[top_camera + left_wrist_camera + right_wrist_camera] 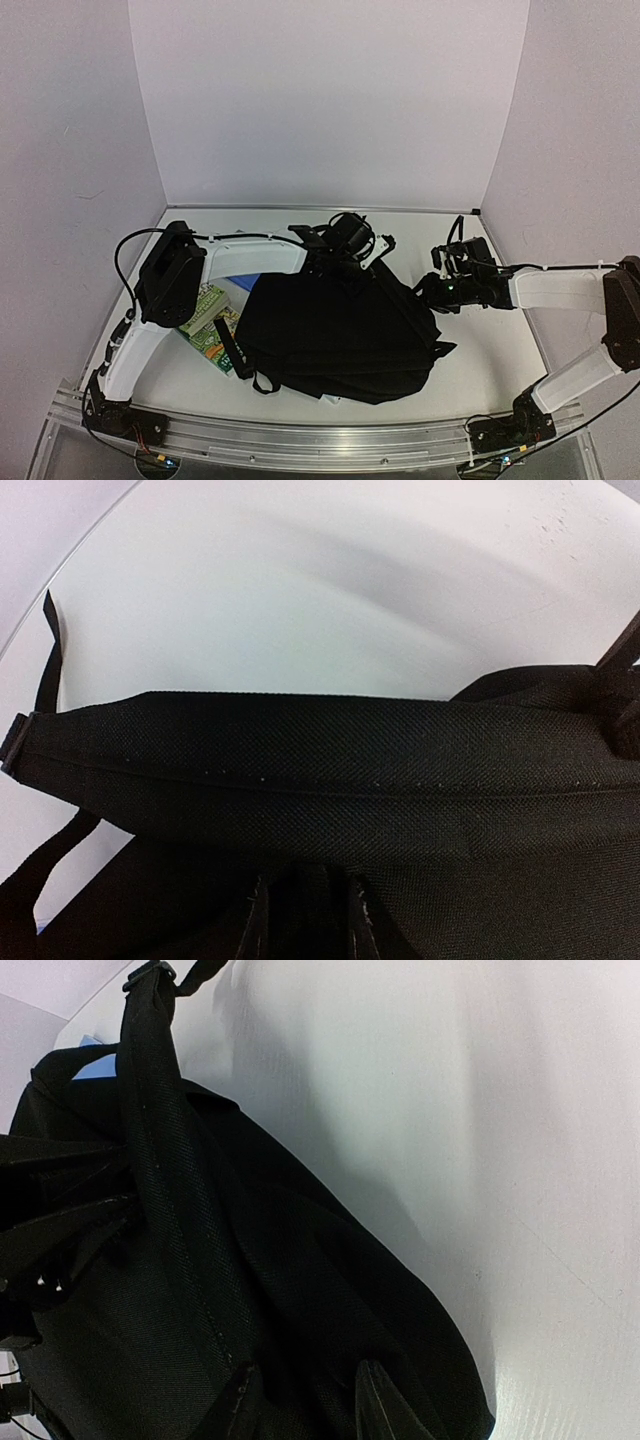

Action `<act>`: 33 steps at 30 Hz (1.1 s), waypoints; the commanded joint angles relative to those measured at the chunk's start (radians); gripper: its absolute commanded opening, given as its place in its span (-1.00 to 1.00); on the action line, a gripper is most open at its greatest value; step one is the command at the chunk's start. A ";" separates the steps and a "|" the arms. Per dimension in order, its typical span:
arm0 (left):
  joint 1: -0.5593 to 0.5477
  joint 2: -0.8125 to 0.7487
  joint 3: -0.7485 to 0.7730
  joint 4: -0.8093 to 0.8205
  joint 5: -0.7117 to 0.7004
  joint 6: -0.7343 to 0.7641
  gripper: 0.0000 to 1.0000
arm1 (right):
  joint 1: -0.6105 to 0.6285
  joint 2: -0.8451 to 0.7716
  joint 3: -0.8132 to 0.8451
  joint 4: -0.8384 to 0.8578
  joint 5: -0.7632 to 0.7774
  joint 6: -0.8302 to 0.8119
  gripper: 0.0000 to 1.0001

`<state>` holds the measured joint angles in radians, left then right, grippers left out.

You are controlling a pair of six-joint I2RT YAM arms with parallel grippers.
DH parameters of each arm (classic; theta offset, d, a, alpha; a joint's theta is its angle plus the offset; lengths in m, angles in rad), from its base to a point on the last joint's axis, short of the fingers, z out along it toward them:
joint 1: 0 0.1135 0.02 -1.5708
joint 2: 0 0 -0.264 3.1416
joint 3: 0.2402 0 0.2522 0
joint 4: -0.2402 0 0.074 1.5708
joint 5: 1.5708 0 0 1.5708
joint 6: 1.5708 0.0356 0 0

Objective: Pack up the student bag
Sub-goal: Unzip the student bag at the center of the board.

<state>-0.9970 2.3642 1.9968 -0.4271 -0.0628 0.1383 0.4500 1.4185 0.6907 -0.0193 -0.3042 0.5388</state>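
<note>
Table point(500, 350), white, fills the lower half of the overhead frame. At its centre lies the student bag point(340, 335), black and slumped, and we cannot see what is inside it. Left of it, green books point(207, 322) lie on the table, outside the bag. At the bag's right edge the right gripper point(310, 1405) pinches its fabric. At its upper edge the left gripper point(305, 925) stands narrow over fabric; we cannot tell whether it grips.

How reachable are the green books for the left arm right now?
Probably not without pulling back first. The left gripper is at the far edge of the student bag, while the green books lie left of the bag, partly under that arm's own link.
</note>
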 commanded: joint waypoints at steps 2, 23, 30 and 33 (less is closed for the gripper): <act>-0.016 -0.008 -0.023 -0.028 0.034 -0.002 -0.47 | 0.005 -0.005 -0.008 -0.009 0.005 -0.003 -0.35; -0.028 -0.084 -0.163 0.153 -0.227 -0.152 -1.00 | 0.005 0.024 0.004 -0.009 0.028 -0.008 -0.35; -0.007 -0.129 -0.220 0.198 -0.348 -0.262 -1.00 | 0.005 0.035 0.006 -0.009 0.033 -0.010 -0.35; 0.017 -0.158 -0.252 0.204 -0.350 -0.299 -0.99 | 0.005 0.037 0.004 -0.010 0.034 -0.010 -0.35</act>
<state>-1.0336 2.2974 1.7824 -0.2127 -0.3164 -0.0841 0.4507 1.4399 0.6895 -0.0078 -0.2996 0.5385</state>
